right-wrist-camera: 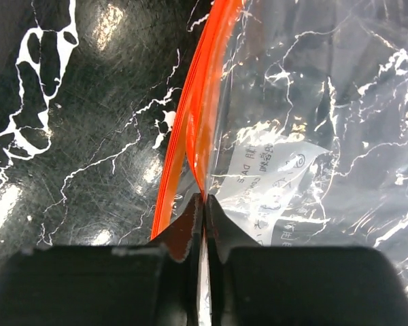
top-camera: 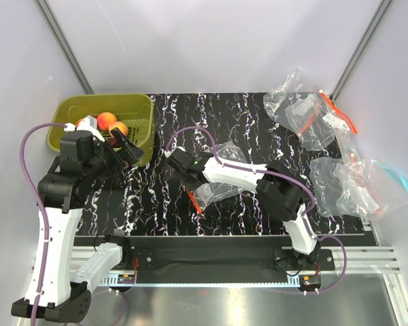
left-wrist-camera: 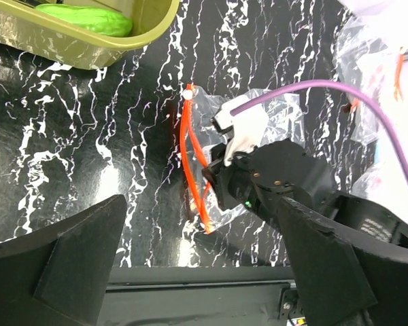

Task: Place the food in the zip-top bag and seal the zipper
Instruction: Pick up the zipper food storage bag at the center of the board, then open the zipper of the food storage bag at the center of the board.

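The right hand is pinched tight on the red-orange zipper at the mouth of the zip-top bag. The bag lies on the black marbled worktop, near the middle. The left hand hangs wide open over the edge of the olive basket, well apart from the bag. The basket holds orange fruits and something green.

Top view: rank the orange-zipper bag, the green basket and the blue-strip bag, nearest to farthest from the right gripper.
From the right gripper:
1. The orange-zipper bag, pinched in it, table centre.
2. The green basket, back left.
3. The blue-strip bag, right edge.
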You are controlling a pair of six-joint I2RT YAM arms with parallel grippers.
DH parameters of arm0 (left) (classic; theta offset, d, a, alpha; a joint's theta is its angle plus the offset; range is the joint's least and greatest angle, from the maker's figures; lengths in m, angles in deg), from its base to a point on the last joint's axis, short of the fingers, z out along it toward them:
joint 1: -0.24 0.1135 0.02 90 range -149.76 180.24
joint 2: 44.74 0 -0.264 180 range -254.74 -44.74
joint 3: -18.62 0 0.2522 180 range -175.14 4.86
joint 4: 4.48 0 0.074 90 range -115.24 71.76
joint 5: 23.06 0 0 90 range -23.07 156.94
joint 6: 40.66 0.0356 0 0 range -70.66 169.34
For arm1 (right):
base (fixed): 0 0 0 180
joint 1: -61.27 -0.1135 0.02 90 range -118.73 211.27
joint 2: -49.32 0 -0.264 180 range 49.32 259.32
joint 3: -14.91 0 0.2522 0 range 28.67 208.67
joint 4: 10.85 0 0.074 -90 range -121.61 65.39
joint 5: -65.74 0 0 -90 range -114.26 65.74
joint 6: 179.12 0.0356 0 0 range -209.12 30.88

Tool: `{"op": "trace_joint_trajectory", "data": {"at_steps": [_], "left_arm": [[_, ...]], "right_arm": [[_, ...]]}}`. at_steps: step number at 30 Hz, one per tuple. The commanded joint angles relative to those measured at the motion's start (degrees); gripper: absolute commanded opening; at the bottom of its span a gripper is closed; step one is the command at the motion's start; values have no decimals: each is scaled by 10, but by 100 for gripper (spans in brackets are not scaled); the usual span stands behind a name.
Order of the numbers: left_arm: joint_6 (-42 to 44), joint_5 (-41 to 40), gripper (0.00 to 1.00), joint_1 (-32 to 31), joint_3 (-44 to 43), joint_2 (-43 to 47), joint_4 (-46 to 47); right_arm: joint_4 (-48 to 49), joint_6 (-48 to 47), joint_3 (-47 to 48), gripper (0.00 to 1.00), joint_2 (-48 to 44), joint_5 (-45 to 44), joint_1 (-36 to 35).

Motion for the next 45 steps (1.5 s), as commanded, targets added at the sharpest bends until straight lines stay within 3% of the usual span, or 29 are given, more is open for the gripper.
{"op": "trace_joint_trajectory", "data": {"at_steps": [1, 6, 13, 18, 26, 28, 45], "left_arm": [[27, 13, 99, 3, -14, -10, 5], [17, 53, 99, 3, 48, -8, 40], [-11, 164, 98, -6, 148, -1, 160], [-59, 204, 98, -41, 159, -46, 234], [-52, 148, 99, -105, 85, -160, 275], [-50, 141, 93, -106, 85, -175, 268], [-50, 118, 75, -130, 116, -240, 329]], "right_arm": [[4, 15, 21, 2, -58, -8, 3], [16, 59, -5, 0, -134, 35, 31], [60, 93, -60, 0, -229, 119, 86], [75, 88, -70, 0, -255, 143, 85], [75, 81, -70, 0, -270, 160, 86], [75, 80, -67, 0, -272, 156, 86], [68, 75, -61, 0, -289, 180, 111]]}}
